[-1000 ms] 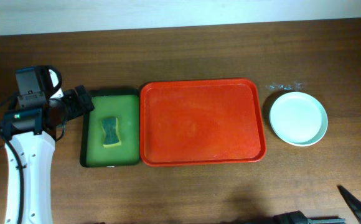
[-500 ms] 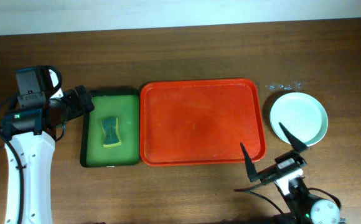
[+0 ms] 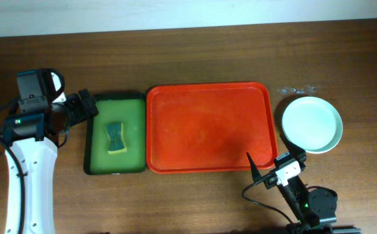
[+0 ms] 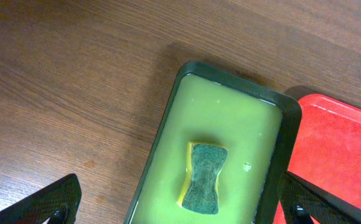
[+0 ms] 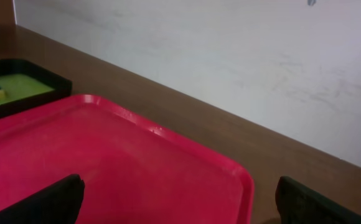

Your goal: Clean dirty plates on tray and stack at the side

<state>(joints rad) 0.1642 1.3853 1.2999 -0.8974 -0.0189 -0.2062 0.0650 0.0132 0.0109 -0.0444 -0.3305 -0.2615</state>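
Note:
The red tray (image 3: pixel 208 127) lies mid-table with nothing on it. A single pale mint plate sits on the table to its right. My left gripper (image 3: pixel 90 106) is open and empty at the green tray's left edge; in the left wrist view (image 4: pixel 180 199) its fingers straddle the sponge (image 4: pixel 205 177) from above. My right gripper (image 3: pixel 274 162) is open and empty, well above the table at the red tray's front right corner. In the right wrist view (image 5: pixel 180 199) it faces across the tray (image 5: pixel 106 162).
A dark green tray (image 3: pixel 115 133) with a solid green floor and a sponge (image 3: pixel 114 137) lies just left of the red tray. Small clear droplets or bits (image 3: pixel 297 90) lie on the wood behind the plate. A pale wall (image 5: pixel 230 56) runs behind the table.
My right arm has come in from the bottom right edge to the red tray's front right corner, shifting a little left in the last half second. The left arm has not moved.

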